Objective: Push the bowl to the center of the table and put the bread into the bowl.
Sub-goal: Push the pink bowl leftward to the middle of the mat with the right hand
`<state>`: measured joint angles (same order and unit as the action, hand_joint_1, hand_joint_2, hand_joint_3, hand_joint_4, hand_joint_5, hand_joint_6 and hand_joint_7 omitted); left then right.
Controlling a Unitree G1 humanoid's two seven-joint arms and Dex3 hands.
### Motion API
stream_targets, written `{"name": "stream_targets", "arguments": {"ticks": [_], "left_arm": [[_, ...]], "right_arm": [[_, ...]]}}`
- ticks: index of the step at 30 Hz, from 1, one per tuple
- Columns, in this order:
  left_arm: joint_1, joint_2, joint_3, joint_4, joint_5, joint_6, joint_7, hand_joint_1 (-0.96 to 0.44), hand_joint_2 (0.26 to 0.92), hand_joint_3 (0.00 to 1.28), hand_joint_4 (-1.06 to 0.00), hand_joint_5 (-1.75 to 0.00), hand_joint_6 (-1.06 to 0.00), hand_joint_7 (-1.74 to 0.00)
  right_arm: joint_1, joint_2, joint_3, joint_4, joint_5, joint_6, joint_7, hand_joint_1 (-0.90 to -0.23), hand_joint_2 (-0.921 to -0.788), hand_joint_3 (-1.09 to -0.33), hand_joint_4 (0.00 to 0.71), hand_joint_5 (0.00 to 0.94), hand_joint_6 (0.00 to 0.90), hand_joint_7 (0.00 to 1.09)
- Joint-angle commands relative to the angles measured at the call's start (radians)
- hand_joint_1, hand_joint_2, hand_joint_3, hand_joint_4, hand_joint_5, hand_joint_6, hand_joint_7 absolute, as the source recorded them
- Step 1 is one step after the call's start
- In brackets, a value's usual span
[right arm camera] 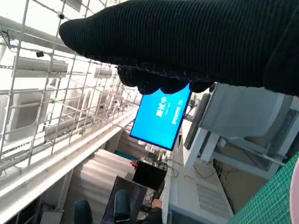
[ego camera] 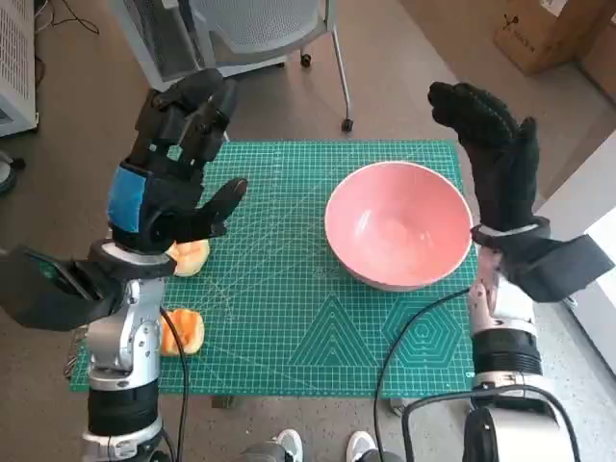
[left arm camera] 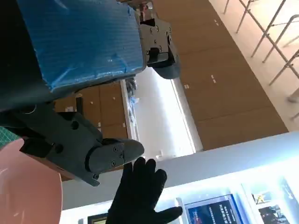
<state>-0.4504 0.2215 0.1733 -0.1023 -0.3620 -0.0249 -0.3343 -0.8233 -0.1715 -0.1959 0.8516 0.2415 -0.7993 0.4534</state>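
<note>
A pink bowl stands on the right half of the green cutting mat, empty. Two pieces of bread lie at the mat's left edge: one partly under my left hand, another nearer the front beside my left forearm. My left hand is raised above the mat's left side, fingers spread, holding nothing. My right hand is raised upright just right of the bowl, fingers apart and empty. The left wrist view catches the bowl's rim and the gloved right hand.
A grey office chair stands beyond the table's far edge. A cardboard box sits on the floor at far right. A black cable trails over the mat's front right. Someone's shoes show below the front edge.
</note>
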Motion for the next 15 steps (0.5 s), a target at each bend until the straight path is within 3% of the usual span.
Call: {"name": "stream_targets", "arguments": {"ticks": [1,15], "left_arm": [[0.009,0.009,0.007,-0.019,0.001,0.001,0.003,-0.28,0.632,0.64,-0.11,-0.16,0.0,-0.83],[0.014,0.008,0.005,-0.025,0.002,0.004,0.011,-0.28,0.637,0.63,-0.1,-0.18,0.0,-0.82]], "right_arm": [[0.013,0.012,-0.003,0.016,0.012,0.006,0.013,-0.567,-0.921,-0.622,0.375,0.001,0.5,0.0],[0.012,0.009,-0.008,0.023,0.021,0.009,0.019,-0.565,-0.921,-0.62,0.375,0.001,0.501,0.0]]}}
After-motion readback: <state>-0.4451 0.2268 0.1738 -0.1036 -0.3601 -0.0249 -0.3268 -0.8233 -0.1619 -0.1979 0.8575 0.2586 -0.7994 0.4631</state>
